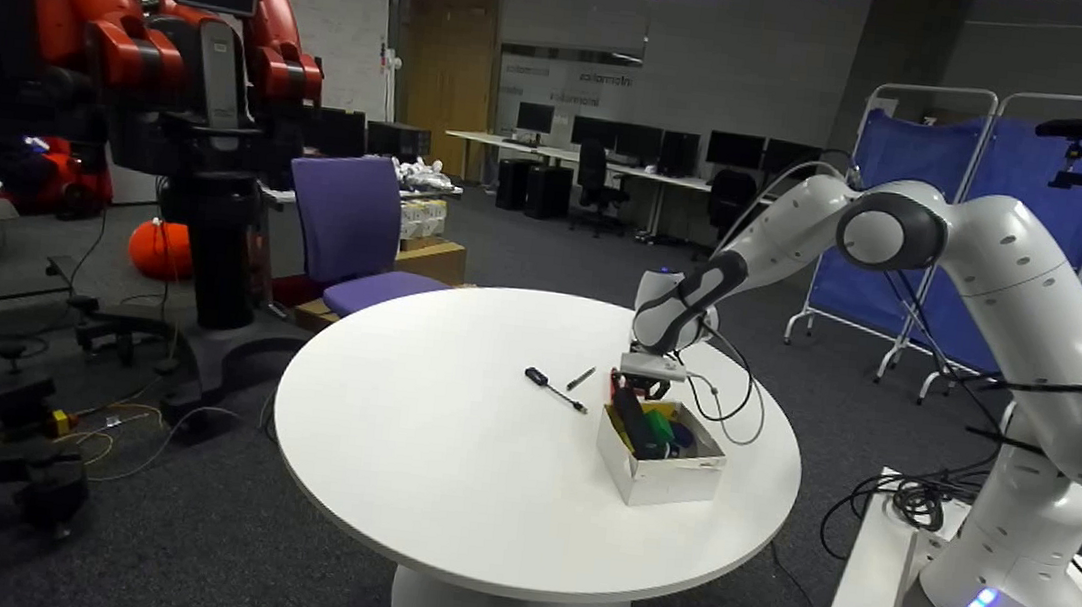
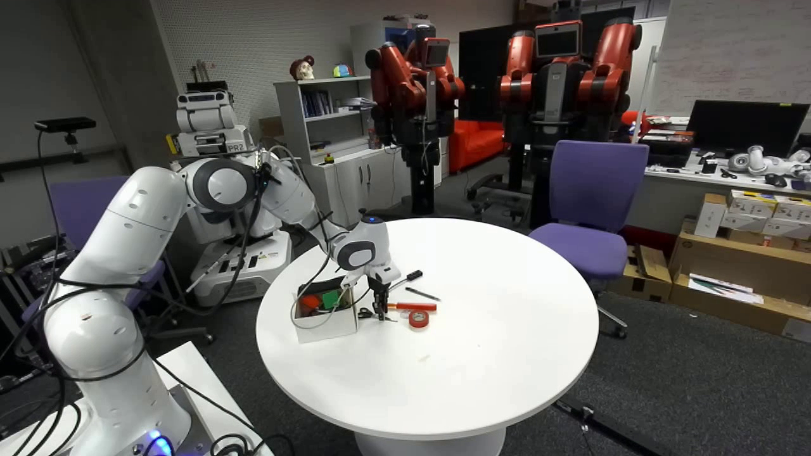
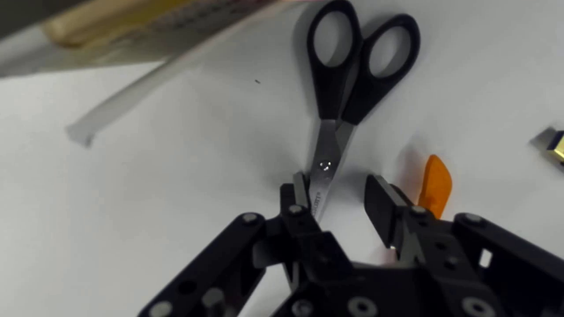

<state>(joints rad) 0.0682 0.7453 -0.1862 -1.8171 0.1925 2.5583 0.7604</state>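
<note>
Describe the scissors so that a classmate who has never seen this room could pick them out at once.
Start at the round white table and find the open white box on it. Right beside that box lie the scissors, their silver blades reaching into the open end effector. Unlike the red tape roll nearby, they have two black finger loops.

Black-handled, silver-bladed scissors (image 3: 327, 138) (handles nearly together) lie flat on the white table (image 3: 176, 189).

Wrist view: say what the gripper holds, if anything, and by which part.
Nothing is held: the gripper stands open around the blades of the scissors, with a gap on one side.
</note>
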